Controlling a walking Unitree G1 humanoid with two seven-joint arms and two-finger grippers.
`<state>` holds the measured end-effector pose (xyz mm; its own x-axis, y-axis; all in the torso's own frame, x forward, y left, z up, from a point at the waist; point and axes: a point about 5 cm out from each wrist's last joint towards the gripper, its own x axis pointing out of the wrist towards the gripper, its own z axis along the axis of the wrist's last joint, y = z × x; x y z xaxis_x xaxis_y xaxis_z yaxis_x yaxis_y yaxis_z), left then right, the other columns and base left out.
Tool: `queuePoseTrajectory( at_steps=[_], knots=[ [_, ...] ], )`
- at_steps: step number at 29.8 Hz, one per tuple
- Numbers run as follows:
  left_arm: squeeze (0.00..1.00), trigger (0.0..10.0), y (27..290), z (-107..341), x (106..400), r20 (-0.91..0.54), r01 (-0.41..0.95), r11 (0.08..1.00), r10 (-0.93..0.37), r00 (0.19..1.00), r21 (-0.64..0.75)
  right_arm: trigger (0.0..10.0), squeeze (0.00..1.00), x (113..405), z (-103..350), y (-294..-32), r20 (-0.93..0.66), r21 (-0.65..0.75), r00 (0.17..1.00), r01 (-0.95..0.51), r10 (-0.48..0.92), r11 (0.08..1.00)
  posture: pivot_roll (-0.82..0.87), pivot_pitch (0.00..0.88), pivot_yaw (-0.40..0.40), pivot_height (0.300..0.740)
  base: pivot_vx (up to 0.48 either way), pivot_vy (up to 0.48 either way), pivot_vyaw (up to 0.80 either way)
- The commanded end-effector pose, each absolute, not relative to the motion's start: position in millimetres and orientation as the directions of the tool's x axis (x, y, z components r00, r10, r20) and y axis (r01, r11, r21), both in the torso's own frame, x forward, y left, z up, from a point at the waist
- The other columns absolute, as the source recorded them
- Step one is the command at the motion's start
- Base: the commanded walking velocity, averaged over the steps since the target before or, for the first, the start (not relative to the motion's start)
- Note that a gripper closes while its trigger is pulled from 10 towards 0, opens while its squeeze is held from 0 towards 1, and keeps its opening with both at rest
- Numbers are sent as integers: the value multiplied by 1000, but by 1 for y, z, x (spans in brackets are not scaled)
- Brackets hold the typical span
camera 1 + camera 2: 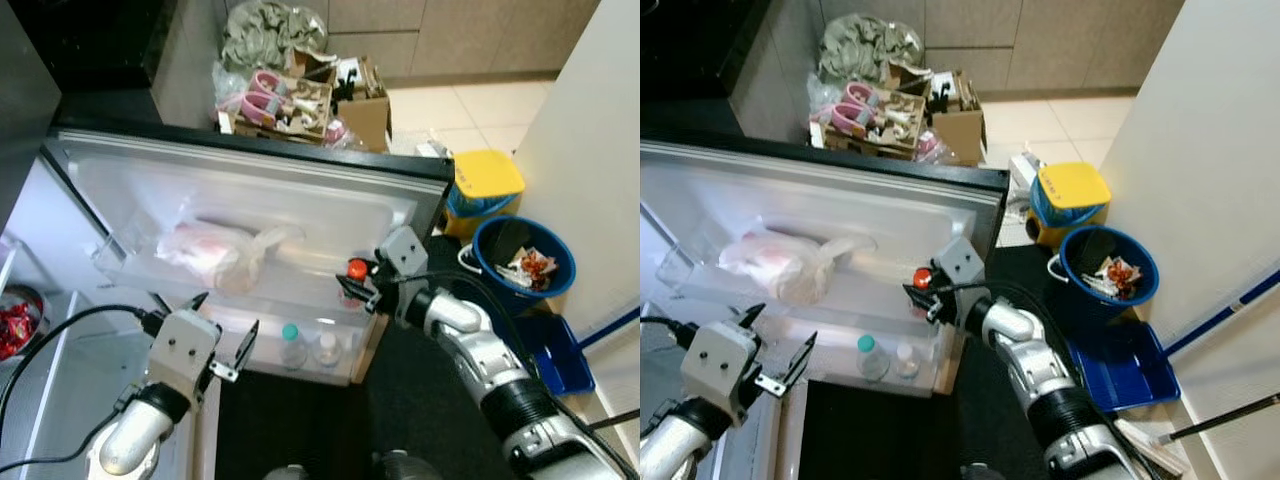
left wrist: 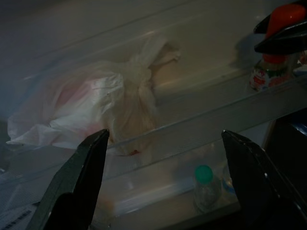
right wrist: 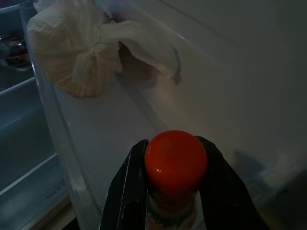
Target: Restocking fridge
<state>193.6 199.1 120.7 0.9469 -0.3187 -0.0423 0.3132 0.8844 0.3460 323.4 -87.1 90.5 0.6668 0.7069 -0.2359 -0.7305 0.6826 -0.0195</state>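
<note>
The fridge door (image 1: 250,190) stands open with two clear shelves on its inside. My right gripper (image 1: 357,282) is shut on a small bottle with a red cap (image 3: 175,160), holding it at the right end of the upper door shelf (image 1: 300,285). A knotted white plastic bag (image 1: 215,255) lies in that same shelf, to the left. In the lower door shelf (image 1: 330,372) stand two clear bottles, one with a teal cap (image 1: 290,333). My left gripper (image 1: 222,335) hangs open in front of the lower shelf with nothing between its fingers (image 2: 76,182).
Inside the fridge at the far left sits a bowl of red things (image 1: 15,325). Right of the door are a yellow-lidded bin (image 1: 485,185), a blue bucket of rubbish (image 1: 522,258) and a blue dustpan (image 1: 560,355). Cardboard boxes (image 1: 320,100) stand behind the door.
</note>
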Motion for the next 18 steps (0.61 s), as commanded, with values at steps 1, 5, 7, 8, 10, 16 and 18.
queuePoseTrajectory(
  at_steps=[1, 5, 7, 8, 10, 16, 18],
  knots=[
    [0, 10000, 195, 119, 192, -68, 338, 875, -336, 940, 347, 10000, 0, 322, 82, -93, -267, -6, 670, -720, 693, 694, 7, 138, -49, 740, 0, 0, 0],
    [0, 10000, 194, 119, 192, -71, 341, 875, -338, 939, 345, 10000, 514, 323, 81, -95, -262, -4, 673, -718, 692, 696, 5, 138, -51, 740, 0, 0, 0],
    [0, 10000, 194, 118, 192, -73, 341, 874, -338, 938, 345, 10000, 1000, 323, 83, -95, -248, 10, 672, -719, 698, 695, 5, 138, -51, 740, 0, 0, 0],
    [0, 10000, 193, 118, 193, -75, 342, 874, -337, 938, 345, 10000, 1000, 323, 83, -96, -236, 17, 671, -720, 702, 694, 5, 138, -51, 740, 0, 0, 0],
    [0, 10000, 193, 118, 193, -82, 343, 874, -336, 938, 344, 10000, 1000, 326, 90, -97, -191, 9, 699, -700, 689, 714, 2, 138, -50, 740, 0, 0, 0],
    [0, 10000, 192, 116, 192, -93, 348, 873, -337, 937, 342, 10000, 0, 330, 111, -101, -77, -12, 750, -660, 657, 751, 0, 139, -49, 740, 0, 0, 0],
    [0, 10000, 192, 116, 191, -95, 348, 873, -337, 937, 343, 10000, 0, 330, 117, -102, -51, -25, 759, -650, 648, 759, -1, 140, -49, 740, 0, 0, 0]
  ],
)
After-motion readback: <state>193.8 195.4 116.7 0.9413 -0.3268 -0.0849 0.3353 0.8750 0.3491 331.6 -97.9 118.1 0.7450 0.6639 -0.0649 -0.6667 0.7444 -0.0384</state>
